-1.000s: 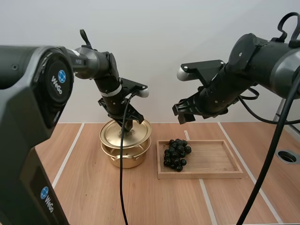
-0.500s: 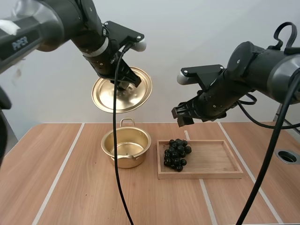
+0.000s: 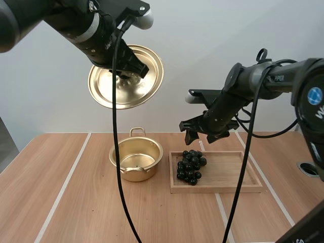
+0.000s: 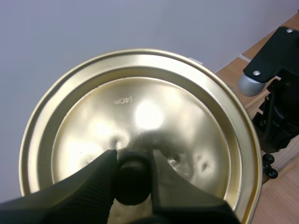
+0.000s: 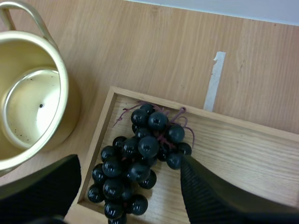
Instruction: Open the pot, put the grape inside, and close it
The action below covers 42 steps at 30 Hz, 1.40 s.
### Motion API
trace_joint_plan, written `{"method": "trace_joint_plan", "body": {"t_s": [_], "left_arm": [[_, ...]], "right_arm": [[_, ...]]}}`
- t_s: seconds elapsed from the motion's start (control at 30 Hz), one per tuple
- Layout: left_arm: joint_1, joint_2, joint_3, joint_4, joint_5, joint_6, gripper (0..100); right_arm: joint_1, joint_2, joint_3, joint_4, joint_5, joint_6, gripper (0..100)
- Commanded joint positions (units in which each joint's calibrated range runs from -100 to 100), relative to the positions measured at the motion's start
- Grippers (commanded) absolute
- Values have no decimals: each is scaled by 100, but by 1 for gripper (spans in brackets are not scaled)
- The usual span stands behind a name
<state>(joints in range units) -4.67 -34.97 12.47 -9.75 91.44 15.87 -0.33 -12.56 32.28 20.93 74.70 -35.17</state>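
Observation:
The gold pot (image 3: pixel 135 160) stands open on the table, its inside bare (image 5: pixel 28 100). High above it my left gripper (image 3: pixel 123 74) is shut on the knob (image 4: pixel 132 179) of the gold lid (image 3: pixel 126 77), which hangs tilted with its top side facing the camera (image 4: pixel 140 121). A bunch of dark grapes (image 3: pixel 190 166) lies at the left end of the wooden tray (image 3: pixel 233 172). My right gripper (image 3: pixel 200 137) hovers open above the bunch (image 5: pixel 142 154), one finger to either side of it, touching nothing.
The tray's right half (image 5: pixel 252 158) holds nothing. White tape lines (image 3: pixel 68 177) run across the wooden tabletop. A round hole (image 3: pixel 311 169) sits at the table's right edge.
My left gripper has lifted the lid off the pot and carried it high and slightly left. The right gripper has come down and forward over the grapes.

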Motion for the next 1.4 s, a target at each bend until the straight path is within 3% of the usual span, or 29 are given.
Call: {"method": "trace_joint_plan", "body": {"t_s": [0.0,0.8,1.1,1.3,1.37], "left_arm": [[-16,-156,-70,-79,96,-79,0],[-16,-203,-70,-372,314,-88,0],[-16,-203,-70,-372,314,-88,0],[-16,-203,-70,-369,330,-88,0],[-16,-203,-70,-369,330,-88,0]], "right_arm": [[-16,300,-258,127,259,12,100],[2,1713,-399,155,180,-100,100],[320,2089,-538,115,-87,-167,100],[413,2164,-617,107,-265,-144,88],[413,2164,-617,107,-281,-138,76]]}}
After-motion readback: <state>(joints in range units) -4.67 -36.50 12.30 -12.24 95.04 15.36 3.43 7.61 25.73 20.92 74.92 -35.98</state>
